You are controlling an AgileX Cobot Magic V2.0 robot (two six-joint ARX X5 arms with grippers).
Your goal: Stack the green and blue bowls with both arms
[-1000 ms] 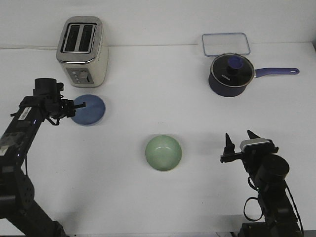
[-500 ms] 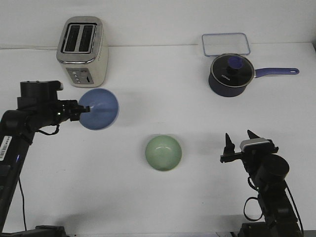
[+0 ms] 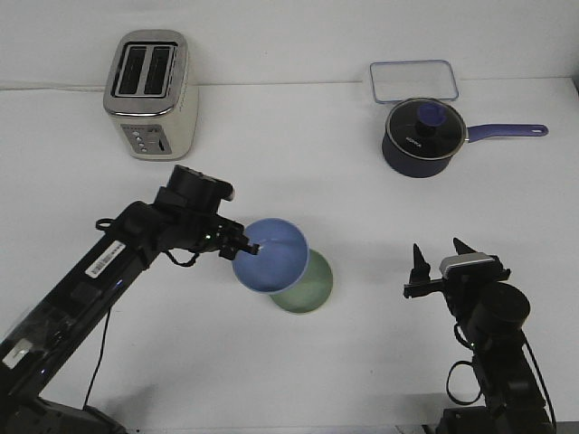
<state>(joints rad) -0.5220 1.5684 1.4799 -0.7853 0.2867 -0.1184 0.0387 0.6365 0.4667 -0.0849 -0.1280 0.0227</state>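
Note:
My left gripper [image 3: 249, 248] is shut on the near-left rim of the blue bowl [image 3: 274, 257] and holds it in the air, tilted, over the green bowl [image 3: 308, 288]. The blue bowl covers the upper left of the green bowl, which rests on the white table [image 3: 289, 362]. I cannot tell whether the two bowls touch. My right gripper [image 3: 441, 259] is open and empty, fingers pointing up, well to the right of the bowls.
A silver toaster [image 3: 150, 94] stands at the back left. A dark navy saucepan [image 3: 422, 136] with a purple handle and a clear lidded container [image 3: 412, 80] stand at the back right.
My left arm has carried the blue bowl from beside the toaster rightward and toward the front, to above the green bowl. The right arm has not moved.

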